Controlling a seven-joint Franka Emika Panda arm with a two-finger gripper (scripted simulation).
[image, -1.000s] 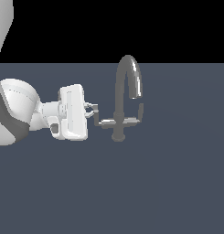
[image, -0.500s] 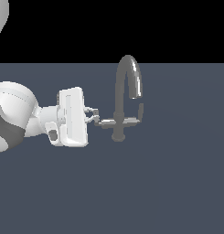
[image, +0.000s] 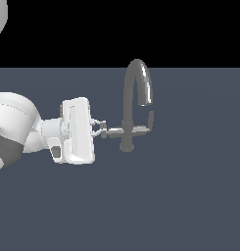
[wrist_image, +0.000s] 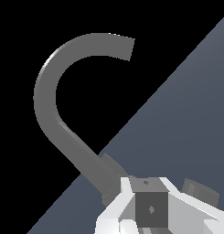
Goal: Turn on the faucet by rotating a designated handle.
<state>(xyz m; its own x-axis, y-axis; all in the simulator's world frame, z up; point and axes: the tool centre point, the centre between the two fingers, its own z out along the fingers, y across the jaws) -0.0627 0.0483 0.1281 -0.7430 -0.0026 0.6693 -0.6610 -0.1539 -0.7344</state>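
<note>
The grey faucet (image: pixel 127 105) stands on the dark floor, and its gooseneck spout curves over towards the exterior view's right. The handle (image: pixel 115 131) is the short lever sticking out of the stem towards the exterior view's left, away from the outlet. My gripper (image: pixel 102 129) comes in sideways from the left. It looks open, and its dark fingertips (image: pixel 99 122) sit just above and below the handle's end. In the wrist view the spout (wrist_image: pixel 48 87) arcs overhead, with one white finger (wrist_image: pixel 151 208) below it.
The matching lever (image: pixel 142 129) with an upturned tip points to the exterior view's right under the spout outlet. The white arm (image: pixel 16 128) fills the left of the exterior view. A flat dark grey floor (image: pixel 180 196) surrounds the faucet.
The hand has moved only slightly lower in the exterior view, its fingertips still at the handle's end. The faucet's levers look almost unmoved.
</note>
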